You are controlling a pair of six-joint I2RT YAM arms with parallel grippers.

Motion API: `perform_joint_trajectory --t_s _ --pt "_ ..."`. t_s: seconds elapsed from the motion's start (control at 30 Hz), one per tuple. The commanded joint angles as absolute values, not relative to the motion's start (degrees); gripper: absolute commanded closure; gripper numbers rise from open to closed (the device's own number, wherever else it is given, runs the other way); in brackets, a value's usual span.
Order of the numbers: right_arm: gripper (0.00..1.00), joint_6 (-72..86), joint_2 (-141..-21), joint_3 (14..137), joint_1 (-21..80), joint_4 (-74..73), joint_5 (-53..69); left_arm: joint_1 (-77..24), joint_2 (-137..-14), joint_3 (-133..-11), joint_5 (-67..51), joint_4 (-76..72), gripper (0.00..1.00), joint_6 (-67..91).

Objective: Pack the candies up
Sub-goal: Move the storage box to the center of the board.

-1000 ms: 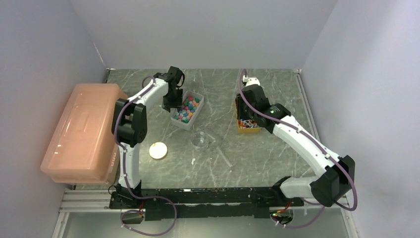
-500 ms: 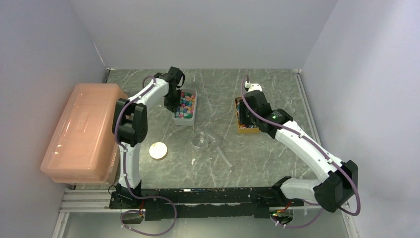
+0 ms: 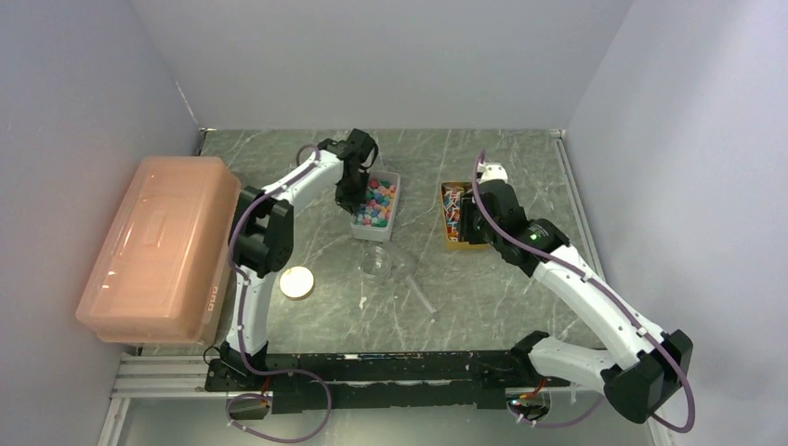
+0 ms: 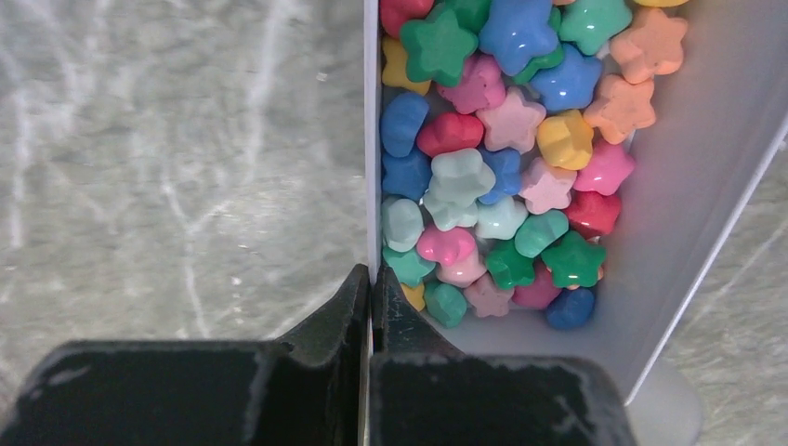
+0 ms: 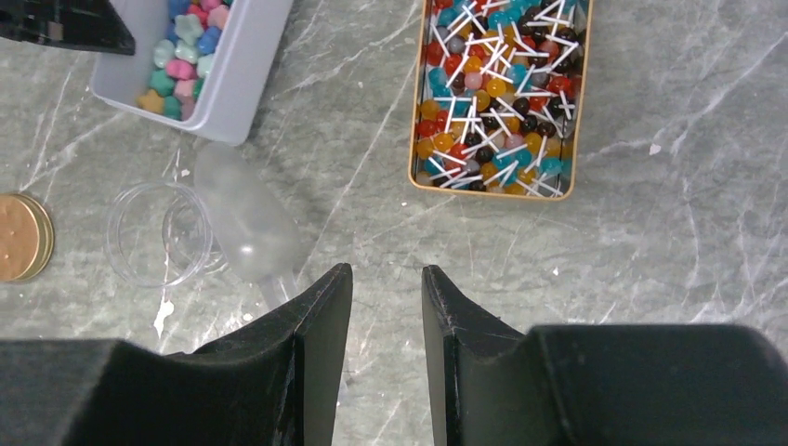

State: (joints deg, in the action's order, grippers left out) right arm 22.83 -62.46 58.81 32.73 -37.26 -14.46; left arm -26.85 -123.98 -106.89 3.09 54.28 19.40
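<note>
Marbled table (image 3: 502, 167) carries tray (image 5: 246, 79) of candies (image 4: 483, 167), lollipop tin (image 5: 488, 190), clear jar (image 5: 153, 232) — plus gold lid (image 3: 296, 282)

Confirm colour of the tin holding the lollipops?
Orange-gold tin, clearest in the right wrist view.

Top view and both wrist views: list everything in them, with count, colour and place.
candies: many; pink, blue, green, red, yellow, orange; in the tray
tray: one, white; far middle of the table
lollipops: many, mixed colours, white sticks; in the tin
tin: one, gold; right of the tray
jar: one, clear, open; nearer than the tray
scoop: one, clear; beside the jar
lid: one, gold; left of the jar
box: one, pink; table's left edge
table: one, grey marble
left hand: shut on the tray's wall
right hand: open, above bare table near the tin
</note>
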Motion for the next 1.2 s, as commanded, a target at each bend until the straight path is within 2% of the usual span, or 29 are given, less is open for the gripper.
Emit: perform_joint_trajectory --t_s 0.0,0.53,0.77,0.9,1.17 --pt "0.62 24.1 -59.0 57.4 32.9 -38.6 -15.1 -28.9 -123.7 -108.7 1.2 50.9 0.97 24.9" --pt "0.62 26.9 -55.1 52.5 34.4 -38.0 -11.1 -34.2 -125.1 -106.3 1.6 47.6 0.95 33.5" --pt "0.48 29.0 -56.8 50.5 40.3 -36.9 -11.6 -34.5 -124.2 -105.8 1.9 47.8 0.79 33.2" --pt "0.45 30.9 -57.7 48.9 43.8 -35.9 -12.1 -34.5 -123.4 -105.2 2.4 47.5 0.73 33.0" --pt "0.35 33.1 -61.5 45.6 49.8 -32.1 -14.3 -34.5 -119.5 -106.1 4.1 46.6 0.49 31.8"
